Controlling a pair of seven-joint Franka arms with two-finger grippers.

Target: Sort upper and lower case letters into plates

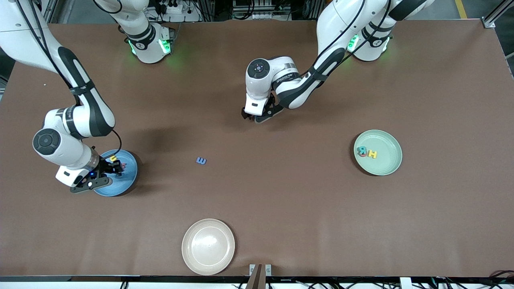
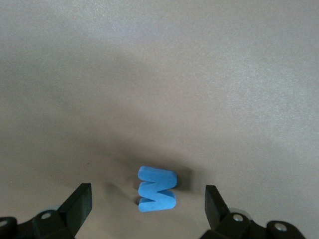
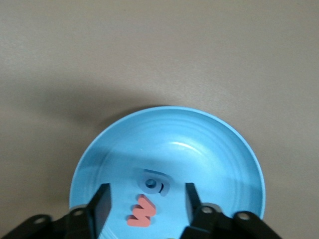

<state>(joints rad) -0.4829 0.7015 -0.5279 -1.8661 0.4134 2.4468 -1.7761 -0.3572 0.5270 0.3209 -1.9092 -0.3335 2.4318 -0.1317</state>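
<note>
1. Nearest the front camera, the cream plate (image 1: 208, 246) is sitting on the brown bench (image 1: 281, 200), with nothing lying in it.
2. Farther back, toward the right arm's end, the blue plate (image 1: 124, 180) is resting on the bench, and the right gripper (image 1: 114, 166) is hanging low over it.
3. The right wrist view is showing that gripper's two black fingers (image 3: 102, 204) standing apart with bare plate between them, gripping nothing.
4. Lying in the blue plate between those fingers is a red letter (image 3: 141, 212), flat on the plate floor.
5. Just beside the red one, a blue letter (image 3: 154, 182) is lying flat as well, close in colour to the plate under it.
6. In the front view a yellow letter (image 1: 113, 158) is showing right at the right gripper, over the blue plate; whether it is touching the plate I cannot tell.
7. Out in the middle of the bench, a lone blue letter (image 1: 201, 161) is lying well apart from every plate.
8. The left gripper (image 1: 257, 116) is hovering over bare bench, and its wrist view is showing the fingers (image 2: 79, 204) spread wide with that blue letter (image 2: 157, 189) below them, untouched.
9. Toward the left arm's end, the mint green plate (image 1: 387, 138) is holding a teal letter, a red letter and a yellow H (image 1: 372, 153), close together.
</note>
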